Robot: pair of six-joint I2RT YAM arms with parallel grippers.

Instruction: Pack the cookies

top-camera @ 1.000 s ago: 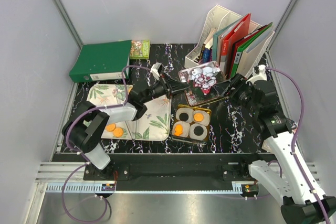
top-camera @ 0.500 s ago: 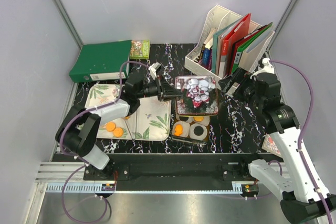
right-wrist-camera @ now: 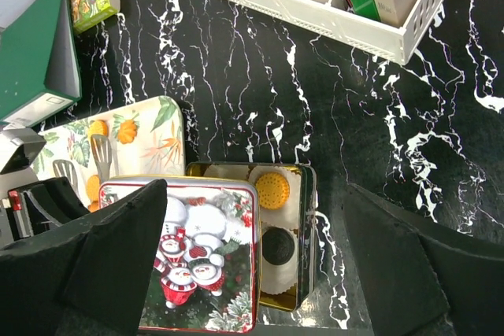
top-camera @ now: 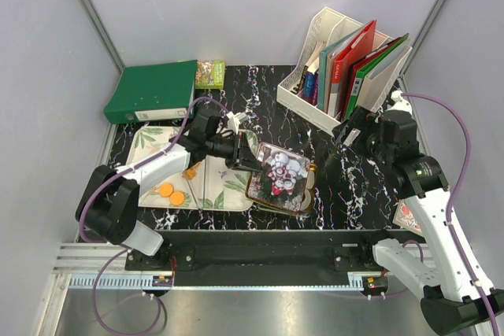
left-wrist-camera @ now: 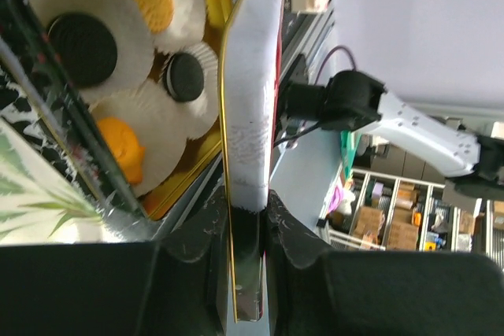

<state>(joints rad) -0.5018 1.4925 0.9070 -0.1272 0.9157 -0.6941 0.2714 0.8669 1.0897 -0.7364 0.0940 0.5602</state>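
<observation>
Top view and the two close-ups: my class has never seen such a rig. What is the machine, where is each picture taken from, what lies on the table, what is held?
Two robot arms stand at a table. The wide picture looks down from above; the other two come from a camera on each wrist. The left gripper clamps a snowman lid, partly over a tin of cookies in paper cups. The right gripper is open and empty. Two orange cookies lie on a floral tray.
</observation>
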